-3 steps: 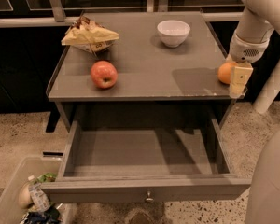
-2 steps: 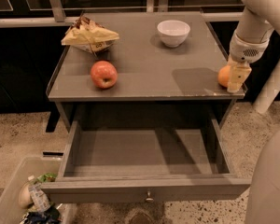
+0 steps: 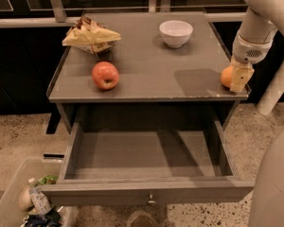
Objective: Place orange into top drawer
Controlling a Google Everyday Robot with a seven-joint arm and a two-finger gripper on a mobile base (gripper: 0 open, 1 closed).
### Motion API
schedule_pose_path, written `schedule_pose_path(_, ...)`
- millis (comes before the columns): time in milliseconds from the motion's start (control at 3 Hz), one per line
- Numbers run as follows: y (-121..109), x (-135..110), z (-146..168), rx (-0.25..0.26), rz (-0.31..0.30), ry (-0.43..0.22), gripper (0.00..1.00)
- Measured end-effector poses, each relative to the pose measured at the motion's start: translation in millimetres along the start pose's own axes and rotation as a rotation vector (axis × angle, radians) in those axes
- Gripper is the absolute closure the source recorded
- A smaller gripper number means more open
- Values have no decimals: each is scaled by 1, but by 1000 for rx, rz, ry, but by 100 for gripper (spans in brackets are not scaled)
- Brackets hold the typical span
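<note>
The orange [image 3: 226, 76] lies on the grey table top [image 3: 151, 79], at the right front corner and very near the edge, so it is not yet in the drawer. The top drawer [image 3: 146, 191] is pulled far out below the table. Its inside is bare, and the small knob [image 3: 151, 200] on its front panel points toward us. We judge that the opening step is finished. What is left is to secure the orange, lift it, carry it forward and down past the table edge, and release it inside the drawer.

The white arm [image 3: 258, 22] comes down from the upper right, and the gripper [image 3: 235, 79] stands at the orange, touching it or just beside it on its right side. The gripper is closing on the orange, but we cannot tell if it has hold of the fruit.

Of the other things, a clear plastic bin [image 3: 9, 193] with rubbish stands on the floor at the lower left, beside the drawer and out of the path. On the table a yellow snack bag [image 3: 91, 35] lies at the back left, a white bowl [image 3: 175, 33] stands at the back, and a red-and-yellow apple [image 3: 105, 75] rests at the front left. All three are well apart from the orange. We think that nothing blocks the way to the drawer; the only risk is that the orange rolls off the near edge.
</note>
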State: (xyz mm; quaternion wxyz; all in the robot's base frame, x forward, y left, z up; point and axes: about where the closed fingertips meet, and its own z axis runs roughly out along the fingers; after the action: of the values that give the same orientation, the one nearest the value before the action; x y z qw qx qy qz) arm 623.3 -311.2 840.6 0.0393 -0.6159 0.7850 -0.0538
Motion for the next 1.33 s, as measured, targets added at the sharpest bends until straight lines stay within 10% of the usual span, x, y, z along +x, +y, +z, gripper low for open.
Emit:
schedule_pose_path(667,6,-1,-3,12,-12,-5,100)
schedule_pose_path(1333,78,2,-24,80,-40,-79,100)
